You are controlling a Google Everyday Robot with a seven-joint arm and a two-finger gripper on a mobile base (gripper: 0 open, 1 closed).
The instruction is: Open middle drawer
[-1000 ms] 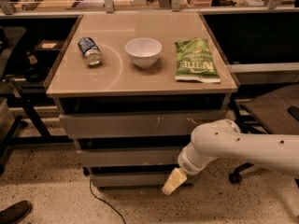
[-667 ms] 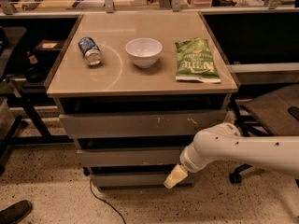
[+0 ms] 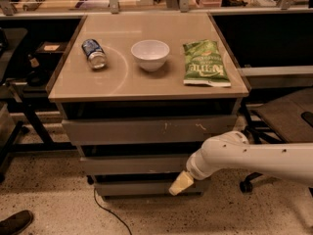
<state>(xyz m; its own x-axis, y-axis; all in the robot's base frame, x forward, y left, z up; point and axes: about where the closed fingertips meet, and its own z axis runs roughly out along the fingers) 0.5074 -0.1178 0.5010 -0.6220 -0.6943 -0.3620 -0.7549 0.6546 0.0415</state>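
The middle drawer [image 3: 134, 164] is the wide, shallow grey front in the cabinet, below the taller top drawer front with white scratch marks [image 3: 146, 130] and above the slim bottom drawer front [image 3: 132, 188]. A dark gap shows above it. My gripper [image 3: 181, 183], cream-coloured at the end of the white arm [image 3: 244, 155], hangs low at the cabinet's front right. It is just below the middle drawer's right part, in front of the bottom drawer front. The arm hides the right ends of the two lower fronts.
On the tan cabinet top [image 3: 112, 82] are a lying can [image 3: 94, 53], a white bowl [image 3: 150, 54] and a green chip bag [image 3: 205, 63]. A chair [image 3: 283, 119] stands right. A cable [image 3: 105, 209] trails on the speckled floor. A shoe [image 3: 14, 223] is at bottom left.
My gripper has moved slightly down and in toward the cabinet. The drawers and the items on top have not moved.
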